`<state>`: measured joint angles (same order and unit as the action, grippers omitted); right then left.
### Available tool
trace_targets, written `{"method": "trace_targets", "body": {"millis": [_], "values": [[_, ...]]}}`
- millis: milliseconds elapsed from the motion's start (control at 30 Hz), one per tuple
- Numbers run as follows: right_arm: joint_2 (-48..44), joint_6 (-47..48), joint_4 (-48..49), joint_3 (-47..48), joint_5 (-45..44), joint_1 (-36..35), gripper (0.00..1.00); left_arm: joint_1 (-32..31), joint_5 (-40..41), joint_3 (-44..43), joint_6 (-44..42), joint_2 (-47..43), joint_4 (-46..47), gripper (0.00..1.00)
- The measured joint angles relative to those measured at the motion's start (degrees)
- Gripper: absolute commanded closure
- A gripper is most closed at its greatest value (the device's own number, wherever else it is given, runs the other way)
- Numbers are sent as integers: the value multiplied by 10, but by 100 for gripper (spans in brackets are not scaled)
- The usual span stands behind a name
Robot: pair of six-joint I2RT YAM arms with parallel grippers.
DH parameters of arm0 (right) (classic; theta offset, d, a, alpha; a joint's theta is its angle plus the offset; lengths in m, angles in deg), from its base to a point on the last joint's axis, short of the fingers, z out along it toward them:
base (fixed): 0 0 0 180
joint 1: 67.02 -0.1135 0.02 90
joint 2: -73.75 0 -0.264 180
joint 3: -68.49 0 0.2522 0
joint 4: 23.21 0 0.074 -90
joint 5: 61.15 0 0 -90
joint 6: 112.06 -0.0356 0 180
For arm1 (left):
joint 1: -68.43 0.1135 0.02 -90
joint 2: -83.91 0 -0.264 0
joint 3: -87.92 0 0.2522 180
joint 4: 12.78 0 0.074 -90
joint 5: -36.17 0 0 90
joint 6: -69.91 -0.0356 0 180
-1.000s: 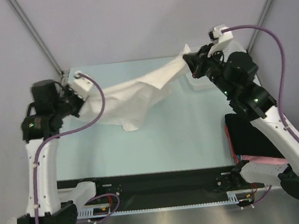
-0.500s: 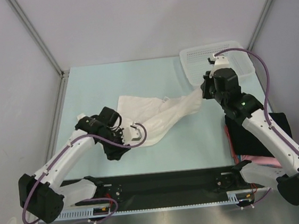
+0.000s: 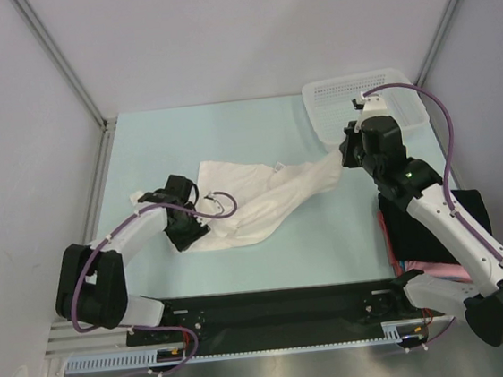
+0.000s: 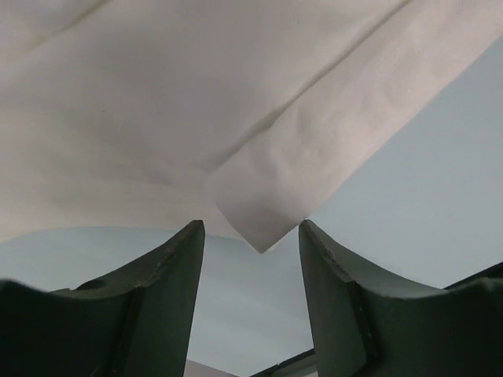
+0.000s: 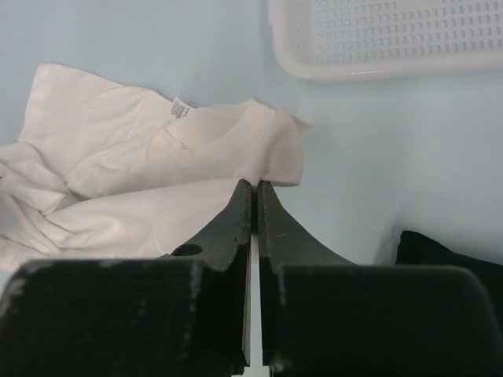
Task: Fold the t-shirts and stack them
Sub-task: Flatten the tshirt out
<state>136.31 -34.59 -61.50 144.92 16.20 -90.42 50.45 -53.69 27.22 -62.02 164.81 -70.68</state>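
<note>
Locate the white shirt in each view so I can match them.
Top external: shirt crumpled at the centre of the table.
Left wrist: shirt fills the top; a corner points between the left fingers.
Right wrist: shirt left of centre, behind the right fingers.
Shared landmark: basket, top right in top external and right wrist; absent from left wrist.

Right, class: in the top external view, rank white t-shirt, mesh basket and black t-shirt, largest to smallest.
Largest: white t-shirt.
Then mesh basket and black t-shirt: unranked, the right arm hides part of each.
</note>
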Motion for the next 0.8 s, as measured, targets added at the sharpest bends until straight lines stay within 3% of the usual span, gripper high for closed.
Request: {"method": "trace_targets", "body": {"millis": [133,200,300,500,600,733,800], "values": [[1,-4,0,-1,0,3,100,0,-9,0,-3,2,22,77],[1,-5,0,-1,0,4,100,0,-14,0,-5,4,31,77],[1,-5,0,-1,1,7,100,0,-32,0,-3,5,31,100],[10,-10,12,-1,16,17,100,9,-63,-2,11,-10,35,100],[58,-20,50,16,50,26,100,60,-61,-50,40,-8,36,100],[239,-44,96,180,110,44,100,151,-20,-244,83,62,38,100],[362,-86,117,325,152,61,100,184,15,-420,116,133,40,100]]}}
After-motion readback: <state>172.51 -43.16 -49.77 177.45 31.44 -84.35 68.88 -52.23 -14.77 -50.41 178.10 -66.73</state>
